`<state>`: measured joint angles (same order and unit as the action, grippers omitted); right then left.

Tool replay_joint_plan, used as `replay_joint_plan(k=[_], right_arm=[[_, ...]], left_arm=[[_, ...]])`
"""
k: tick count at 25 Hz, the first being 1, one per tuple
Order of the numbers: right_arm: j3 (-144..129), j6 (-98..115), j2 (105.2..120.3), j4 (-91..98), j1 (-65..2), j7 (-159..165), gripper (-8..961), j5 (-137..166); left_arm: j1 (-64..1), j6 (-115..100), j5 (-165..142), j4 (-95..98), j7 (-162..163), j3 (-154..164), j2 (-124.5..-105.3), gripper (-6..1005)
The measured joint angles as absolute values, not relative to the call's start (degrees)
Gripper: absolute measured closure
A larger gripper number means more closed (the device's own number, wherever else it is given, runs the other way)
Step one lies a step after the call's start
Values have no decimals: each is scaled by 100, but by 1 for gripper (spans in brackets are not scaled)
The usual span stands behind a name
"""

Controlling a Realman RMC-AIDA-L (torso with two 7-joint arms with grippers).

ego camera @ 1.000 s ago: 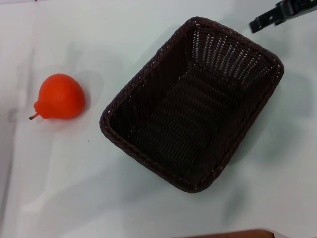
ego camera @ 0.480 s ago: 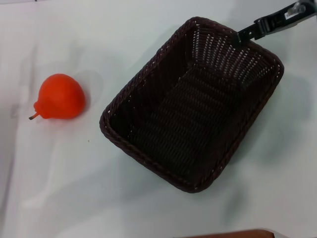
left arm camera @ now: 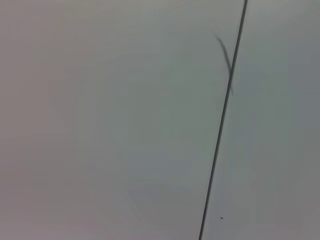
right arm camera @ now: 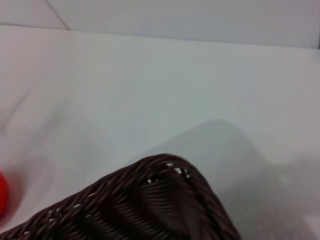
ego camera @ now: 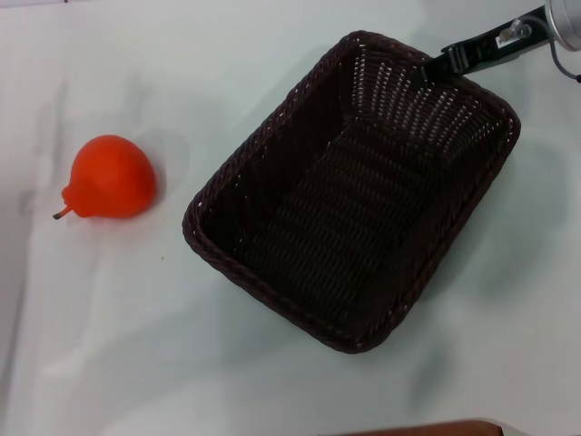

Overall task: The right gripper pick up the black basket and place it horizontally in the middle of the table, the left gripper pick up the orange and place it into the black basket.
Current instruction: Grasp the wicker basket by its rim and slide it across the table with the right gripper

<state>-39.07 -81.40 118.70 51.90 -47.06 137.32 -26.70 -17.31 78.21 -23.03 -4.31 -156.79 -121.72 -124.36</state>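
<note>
The black basket (ego camera: 354, 191) lies askew on the white table (ego camera: 136, 345), with its long side running diagonally in the head view. My right gripper (ego camera: 429, 70) reaches in from the upper right, its tip at the middle of the basket's far rim. The right wrist view shows a rim corner (right arm camera: 160, 200) close up. The orange (ego camera: 111, 177) lies on the table left of the basket, apart from it, with its stem pointing left. A sliver of it shows in the right wrist view (right arm camera: 2, 195). My left gripper is out of view.
The left wrist view shows only a plain pale surface crossed by a thin dark line (left arm camera: 222, 120). A brown edge (ego camera: 427, 429) shows at the bottom of the head view. White table lies between the orange and the basket.
My right gripper has come in from the upper right corner down to the basket's far rim, and its silver wrist now shows. The basket and the orange have not moved.
</note>
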Motion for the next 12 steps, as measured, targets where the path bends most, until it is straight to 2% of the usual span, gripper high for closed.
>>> replay_joint_plan(k=[4, 12], right_arm=[[-3920, -8169, 11881, 5148, -4712, 13731, 551, -2684], [-4043, -8166, 11891, 5091, -4729, 13767, 641, -2693]], left_arm=[[-1731, 7762, -2303, -431, -15679, -12172, -12436, 113], [-1756, 7701, -2303, -446, -15680, -12172, -12436, 113]])
